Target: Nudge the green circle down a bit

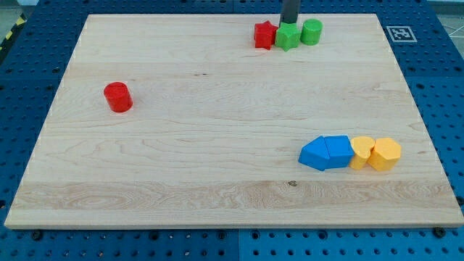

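The green circle [312,32] stands near the view's top edge of the wooden board, right of centre. A green star [288,36] touches its left side, and a red star [265,35] touches the green star's left. My rod comes down from the view's top; my tip [289,22] sits just behind the green star, up and to the left of the green circle, about a block's width from it.
A red circle [117,97] stands alone at the view's left. At the lower right, two blue blocks [325,153] and two yellow blocks [375,154] lie in a row. The board's top edge [181,14] runs just above the green circle.
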Motion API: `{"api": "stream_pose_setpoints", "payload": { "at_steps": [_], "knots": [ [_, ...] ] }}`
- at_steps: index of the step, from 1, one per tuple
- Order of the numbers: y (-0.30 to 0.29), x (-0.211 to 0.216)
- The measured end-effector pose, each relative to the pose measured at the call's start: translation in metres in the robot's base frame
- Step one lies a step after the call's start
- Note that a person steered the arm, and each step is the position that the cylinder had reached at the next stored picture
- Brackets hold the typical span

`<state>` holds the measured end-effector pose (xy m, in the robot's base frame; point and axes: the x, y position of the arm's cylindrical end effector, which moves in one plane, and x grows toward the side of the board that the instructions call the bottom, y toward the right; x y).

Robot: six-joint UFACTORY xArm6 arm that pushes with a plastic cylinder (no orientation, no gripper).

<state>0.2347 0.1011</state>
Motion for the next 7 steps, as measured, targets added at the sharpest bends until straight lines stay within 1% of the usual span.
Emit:
{"api": "stream_pose_setpoints", "payload": {
  "at_steps": [2,3,4,5,6,7],
  "knots": [
    [-0.010,0.000],
    [-0.009,-0.009],
    [0.012,-0.042],
    [0.061,-0.042],
    [0.079,-0.034],
    [0.077,-0.029]
  ]
}}
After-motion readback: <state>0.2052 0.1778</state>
